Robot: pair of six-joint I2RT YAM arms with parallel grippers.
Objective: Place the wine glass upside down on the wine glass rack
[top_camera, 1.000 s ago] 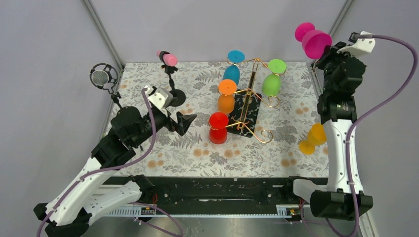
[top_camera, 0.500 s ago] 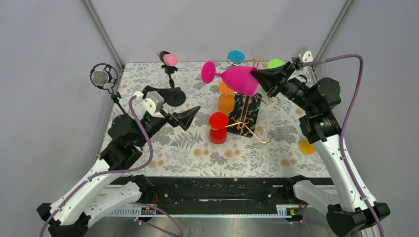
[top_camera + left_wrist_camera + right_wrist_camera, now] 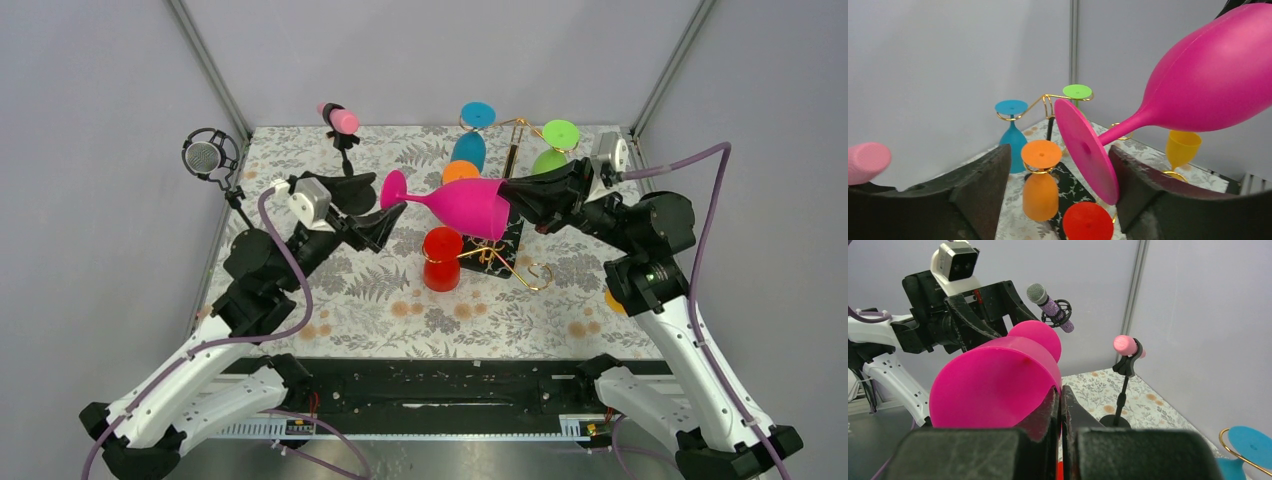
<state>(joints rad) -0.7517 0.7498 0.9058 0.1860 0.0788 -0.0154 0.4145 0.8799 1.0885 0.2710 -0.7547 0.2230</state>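
My right gripper is shut on the rim of a magenta wine glass and holds it on its side above the rack, with the foot pointing left. The glass also shows in the right wrist view, pinched at my right gripper. My left gripper is open, and the glass's foot sits between its fingers without touching them. The gold wire wine glass rack stands on a black speckled base. Orange, blue, green and red glasses hang upside down on it.
A yellow glass stands upright on the table at the right, mostly hidden behind my right arm in the top view. A pink microphone on a stand and a grey microphone stand at the back left. Walls close the back and sides.
My right arm swung the magenta glass from high at the back right across to the left to lie over the rack. My left gripper rose around its foot.
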